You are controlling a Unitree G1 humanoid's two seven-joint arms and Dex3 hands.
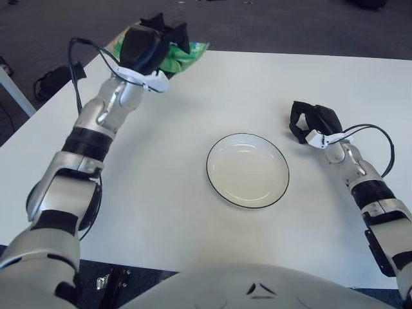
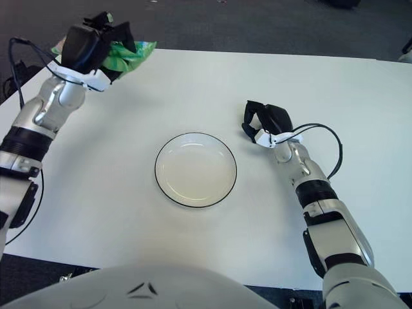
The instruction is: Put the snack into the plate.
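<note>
The snack is a green bag (image 1: pixel 189 55) at the far left corner of the white table (image 1: pixel 161 193). My left hand (image 1: pixel 164 35) reaches over that corner, and its black fingers (image 2: pixel 121 36) curl around the bag's near end, with green showing between them. Whether the bag is lifted off the table I cannot tell. The white plate with a dark rim (image 1: pixel 248 170) stands empty at the middle of the table, well apart from the bag. My right hand (image 1: pixel 308 122) shows to the right of the plate, fingers relaxed and empty.
The table's far edge (image 1: pixel 309 55) borders dark carpet. A black cable and a dark object (image 1: pixel 55 78) lie on the floor beyond the left edge. A cable (image 1: pixel 380 138) loops off my right wrist.
</note>
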